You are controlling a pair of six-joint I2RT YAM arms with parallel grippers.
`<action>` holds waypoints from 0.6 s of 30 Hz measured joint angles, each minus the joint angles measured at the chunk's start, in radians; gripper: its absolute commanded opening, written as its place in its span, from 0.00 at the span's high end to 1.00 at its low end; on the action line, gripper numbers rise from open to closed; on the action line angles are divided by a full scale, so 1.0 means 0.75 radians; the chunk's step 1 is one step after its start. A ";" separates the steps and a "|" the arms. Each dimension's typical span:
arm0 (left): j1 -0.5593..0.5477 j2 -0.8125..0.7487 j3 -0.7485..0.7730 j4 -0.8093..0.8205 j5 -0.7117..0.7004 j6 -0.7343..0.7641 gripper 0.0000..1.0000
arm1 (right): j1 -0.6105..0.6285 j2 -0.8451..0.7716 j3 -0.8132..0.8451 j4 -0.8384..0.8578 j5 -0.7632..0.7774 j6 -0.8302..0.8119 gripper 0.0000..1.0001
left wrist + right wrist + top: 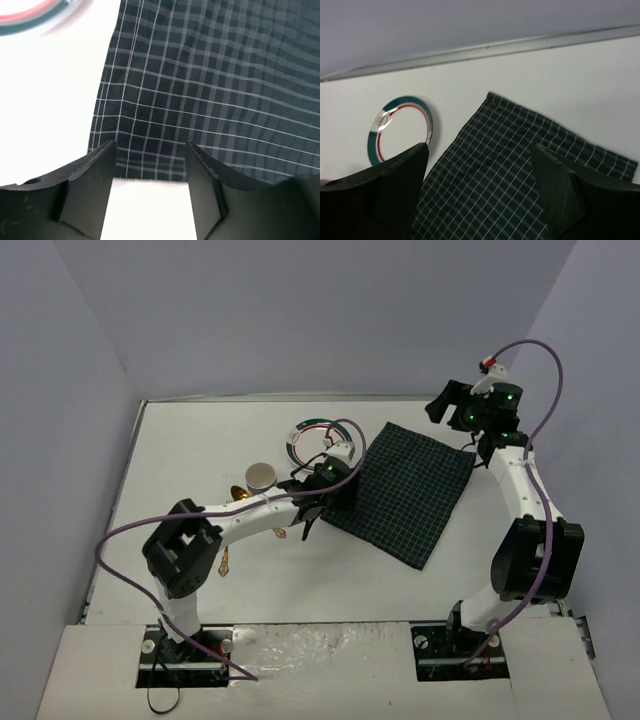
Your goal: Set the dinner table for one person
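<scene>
Cloth (pixel 405 490), dark green checked, laid out; left gripper (pixel 150 150), right gripper (pixel 479 147) agape, empty; green-rimmed round plate (pixel 402 125), white cup (pixel 262 476) unplaced at left.

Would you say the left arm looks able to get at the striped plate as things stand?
Probably yes. The left gripper hangs open at the checked cloth's edge. The plate lies close beside it on the table, with nothing standing between them.
</scene>
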 measured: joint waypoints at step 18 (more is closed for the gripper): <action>0.273 -0.929 -0.038 -0.421 -0.306 0.169 0.03 | 0.395 -0.847 -0.605 0.047 0.205 0.155 0.00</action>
